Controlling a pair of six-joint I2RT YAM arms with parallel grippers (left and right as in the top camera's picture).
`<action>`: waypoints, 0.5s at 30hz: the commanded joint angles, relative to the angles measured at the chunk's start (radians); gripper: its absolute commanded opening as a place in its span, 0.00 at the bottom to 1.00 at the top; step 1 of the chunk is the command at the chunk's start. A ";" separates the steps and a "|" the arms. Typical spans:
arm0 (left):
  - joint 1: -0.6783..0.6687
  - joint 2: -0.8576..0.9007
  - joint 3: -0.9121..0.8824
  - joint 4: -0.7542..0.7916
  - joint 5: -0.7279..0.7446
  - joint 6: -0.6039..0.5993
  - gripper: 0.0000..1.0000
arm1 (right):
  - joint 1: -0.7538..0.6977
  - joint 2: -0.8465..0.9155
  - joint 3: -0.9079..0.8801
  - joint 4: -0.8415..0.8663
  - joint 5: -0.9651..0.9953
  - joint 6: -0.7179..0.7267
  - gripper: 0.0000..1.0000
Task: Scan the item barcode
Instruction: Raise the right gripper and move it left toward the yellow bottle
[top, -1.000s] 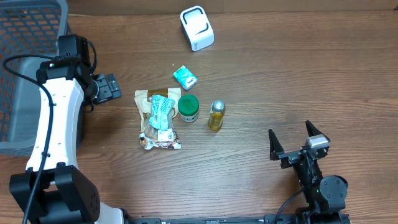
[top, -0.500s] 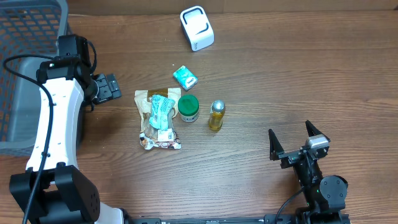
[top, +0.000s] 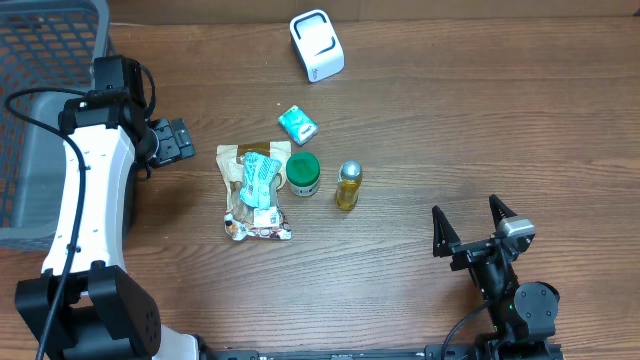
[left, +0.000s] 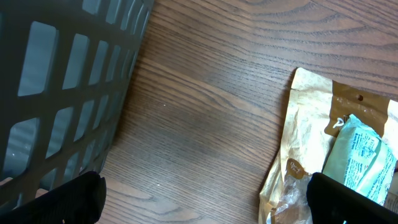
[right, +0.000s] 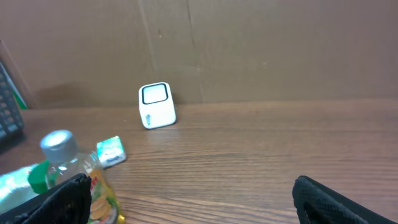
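Observation:
The white barcode scanner (top: 317, 45) stands at the back of the table, also in the right wrist view as scanner (right: 155, 104). The items lie mid-table: a teal packet (top: 297, 124), a green-lidded jar (top: 303, 173), a yellow bottle (top: 347, 186) and a tan snack bag (top: 255, 192) with a teal pouch on top. My left gripper (top: 178, 141) is open just left of the bag, with bare wood between its fingers; the bag (left: 311, 130) shows at the right of its wrist view. My right gripper (top: 470, 228) is open and empty, right of the bottle (right: 74, 168).
A grey mesh basket (top: 40, 110) fills the far left, close beside the left arm, and its wall (left: 62, 93) looms in the left wrist view. A brown cardboard wall stands behind the scanner. Bare wood lies between the items and the right gripper.

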 joint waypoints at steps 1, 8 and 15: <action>0.002 -0.016 0.021 -0.002 -0.013 0.015 1.00 | -0.006 -0.002 0.011 -0.012 -0.013 0.100 1.00; 0.002 -0.016 0.021 -0.002 -0.013 0.015 1.00 | -0.006 0.009 0.149 -0.137 0.000 0.127 1.00; 0.002 -0.016 0.021 -0.002 -0.013 0.015 1.00 | -0.006 0.169 0.391 -0.276 0.013 0.127 1.00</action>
